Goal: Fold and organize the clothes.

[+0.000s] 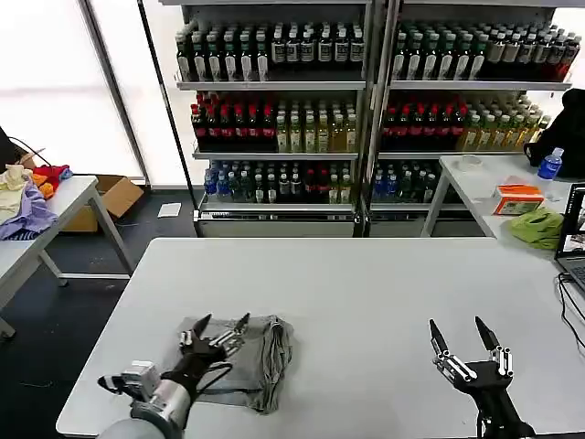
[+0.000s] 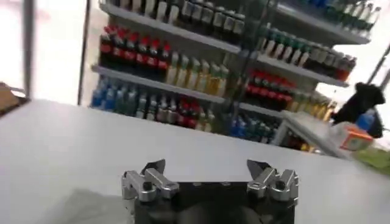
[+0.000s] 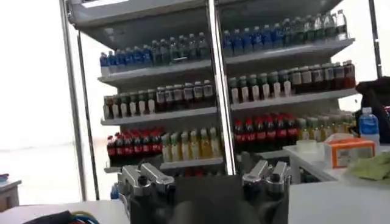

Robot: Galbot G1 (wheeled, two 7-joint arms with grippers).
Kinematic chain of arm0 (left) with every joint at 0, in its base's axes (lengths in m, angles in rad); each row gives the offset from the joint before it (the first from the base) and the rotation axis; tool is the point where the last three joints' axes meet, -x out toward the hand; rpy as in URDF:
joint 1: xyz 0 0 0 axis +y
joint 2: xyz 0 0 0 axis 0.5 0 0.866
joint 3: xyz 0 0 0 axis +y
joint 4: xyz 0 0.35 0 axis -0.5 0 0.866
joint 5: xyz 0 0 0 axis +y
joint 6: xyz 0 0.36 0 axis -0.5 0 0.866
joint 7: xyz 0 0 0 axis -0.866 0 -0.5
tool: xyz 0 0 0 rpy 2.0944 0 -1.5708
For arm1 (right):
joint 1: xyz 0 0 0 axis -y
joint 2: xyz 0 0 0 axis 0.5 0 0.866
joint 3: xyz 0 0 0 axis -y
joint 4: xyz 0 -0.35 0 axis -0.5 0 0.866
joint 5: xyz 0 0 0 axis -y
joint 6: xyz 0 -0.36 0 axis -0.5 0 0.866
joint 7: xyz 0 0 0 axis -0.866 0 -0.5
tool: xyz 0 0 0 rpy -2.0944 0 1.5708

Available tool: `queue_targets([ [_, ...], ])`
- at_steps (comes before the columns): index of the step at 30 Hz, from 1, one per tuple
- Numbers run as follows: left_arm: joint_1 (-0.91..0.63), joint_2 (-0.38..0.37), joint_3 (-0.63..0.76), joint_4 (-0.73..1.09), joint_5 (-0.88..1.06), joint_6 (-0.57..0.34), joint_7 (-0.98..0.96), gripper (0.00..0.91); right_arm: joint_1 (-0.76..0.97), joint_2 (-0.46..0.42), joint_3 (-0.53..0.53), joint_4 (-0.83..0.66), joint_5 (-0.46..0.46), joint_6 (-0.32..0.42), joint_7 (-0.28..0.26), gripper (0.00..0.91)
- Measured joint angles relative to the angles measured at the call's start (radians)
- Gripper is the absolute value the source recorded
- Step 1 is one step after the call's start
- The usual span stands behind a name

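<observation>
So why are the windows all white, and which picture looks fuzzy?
In the head view, daylight washes out the windows behind the shelves, while the shirt and table stay evenly lit. The left wrist view is fuzziest, its bottles smeared. The right wrist view also glows white at its window.

Head high — wrists low, shelf-facing

Left claw [image 1: 222, 324] spread wide, right claw [image 1: 462, 332] likewise
</observation>
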Motion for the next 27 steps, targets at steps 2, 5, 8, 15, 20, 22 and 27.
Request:
queue_targets([
  [2,0.013,-0.003,-0.034,0.012,0.020,0.007,0.017,0.907,0.002,-0.004,-0.002,0.000,0.000,0.000,0.001,0.907],
  [5,0.022,-0.008,-0.067,0.037,0.054,0.009,0.040,0.907,0.001,-0.008,-0.002,0.000,0.001,0.000,0.002,0.907],
  [8,0.026,-0.012,-0.086,0.070,0.096,0.008,0.062,0.907,-0.002,-0.010,0.000,0.000,0.004,0.000,0.002,0.907],
  [15,0.026,-0.008,-0.109,0.169,0.161,0.015,0.085,0.907,-0.001,-0.003,-0.009,-0.005,0.004,0.004,0.004,0.907],
  [20,0.036,-0.011,-0.118,0.209,0.182,0.024,0.094,0.907,-0.002,-0.003,-0.009,-0.007,0.004,0.004,0.004,0.907],
  [22,0.041,-0.010,-0.119,0.222,0.188,0.028,0.098,0.816,-0.001,-0.003,-0.008,-0.007,0.004,0.004,0.005,0.907],
  [27,0.040,-0.011,-0.130,0.256,0.191,0.033,0.105,0.020,-0.003,0.000,-0.008,-0.006,0.005,0.005,0.006,0.907],
])
